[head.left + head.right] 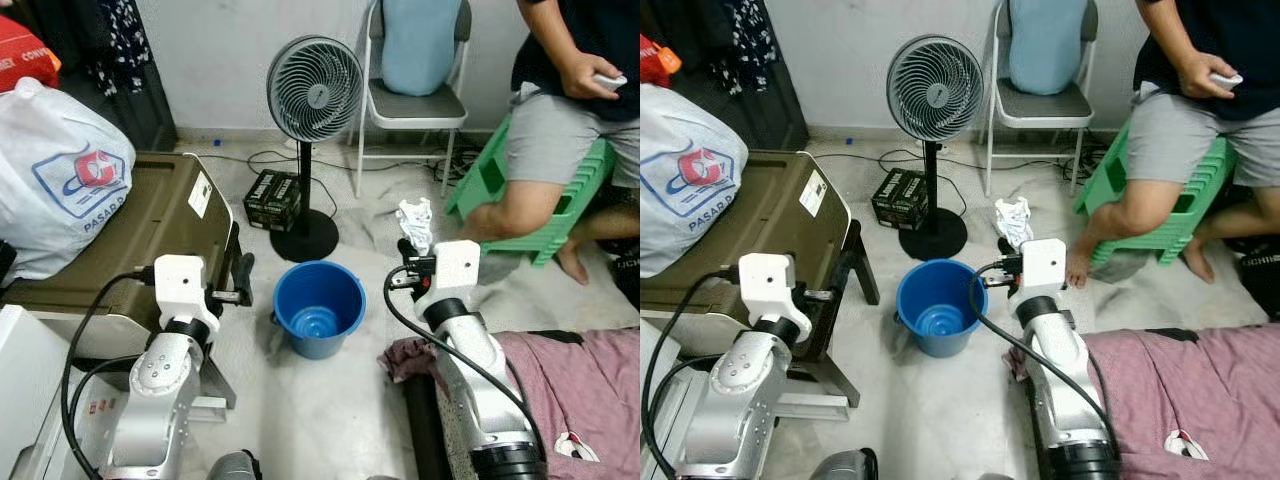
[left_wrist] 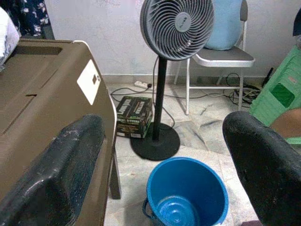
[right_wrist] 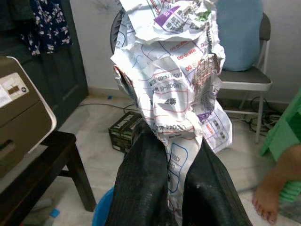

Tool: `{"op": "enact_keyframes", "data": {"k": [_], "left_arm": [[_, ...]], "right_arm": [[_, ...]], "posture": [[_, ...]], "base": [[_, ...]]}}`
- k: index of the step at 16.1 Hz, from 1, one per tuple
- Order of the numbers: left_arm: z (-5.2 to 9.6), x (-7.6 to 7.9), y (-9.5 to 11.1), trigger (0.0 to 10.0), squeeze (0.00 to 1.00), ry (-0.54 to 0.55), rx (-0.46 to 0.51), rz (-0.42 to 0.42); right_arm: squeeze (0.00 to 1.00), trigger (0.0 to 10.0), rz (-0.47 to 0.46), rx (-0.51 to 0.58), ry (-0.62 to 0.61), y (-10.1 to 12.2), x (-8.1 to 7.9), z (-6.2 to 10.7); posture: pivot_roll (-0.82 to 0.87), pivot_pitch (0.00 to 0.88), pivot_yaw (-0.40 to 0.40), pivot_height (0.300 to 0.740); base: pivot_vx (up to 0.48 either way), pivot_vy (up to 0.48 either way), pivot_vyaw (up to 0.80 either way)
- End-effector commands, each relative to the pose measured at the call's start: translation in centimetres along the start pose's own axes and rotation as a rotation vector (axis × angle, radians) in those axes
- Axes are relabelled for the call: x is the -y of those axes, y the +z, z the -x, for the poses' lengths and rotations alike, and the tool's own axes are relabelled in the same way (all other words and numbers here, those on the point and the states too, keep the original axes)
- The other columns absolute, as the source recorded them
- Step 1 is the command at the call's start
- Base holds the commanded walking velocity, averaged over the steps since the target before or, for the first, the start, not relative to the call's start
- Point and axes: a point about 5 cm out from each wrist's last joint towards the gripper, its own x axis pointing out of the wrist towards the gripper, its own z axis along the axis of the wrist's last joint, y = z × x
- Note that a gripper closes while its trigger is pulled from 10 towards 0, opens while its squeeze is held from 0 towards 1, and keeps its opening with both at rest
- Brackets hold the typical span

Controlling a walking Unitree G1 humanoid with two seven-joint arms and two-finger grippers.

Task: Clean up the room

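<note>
Marble floor (image 1: 330, 420) carries a blue bucket (image 1: 319, 308) near its middle. I see the right pincer (image 1: 413, 250) clenched on crumpled paper (image 3: 174, 89), just right of the bucket; the left pincer (image 1: 243, 280) is spread, empty.

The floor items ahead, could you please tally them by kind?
Bucket: 1
Fan: 1
Chair: 1
Box: 1
Stack of stools: 1
Crumpled paper, held in the right gripper: 1
Total: 6
</note>
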Motion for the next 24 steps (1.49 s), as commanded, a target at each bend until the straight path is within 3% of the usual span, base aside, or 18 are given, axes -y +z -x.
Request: {"op": "enact_keyframes", "data": {"k": [1,5,17,24], "left_arm": [[0.13,0.02,0.31,10.0,0.0,-0.011,0.015,-0.002],[0.17,0.09,0.31,10.0,0.0,-0.014,0.014,0.002],[-0.01,0.32,0.38,10.0,0.0,-0.028,0.021,0.008],[-0.15,0.31,0.45,10.0,0.0,-0.031,0.022,0.003]], "right_arm": [[0.0,10.0,0.001,0.01,0.02,0.29,-0.32,-0.05],[0.0,10.0,0.006,0.011,0.024,0.32,-0.39,-0.03],[0.0,10.0,0.005,0.012,0.023,0.37,-0.32,-0.16],[0.0,10.0,0.006,0.019,0.024,0.44,-0.42,-0.28]], "posture": [[-0.02,0.082,-0.044,0.74],[-0.02,0.083,-0.047,0.74],[-0.02,0.085,-0.048,0.74],[-0.02,0.083,-0.042,0.74]], "base": [[0.281,0.0,0.0],[0.281,0.0,0.72],[0.299,0.0,0.0],[0.32,0.0,0.4]]}}
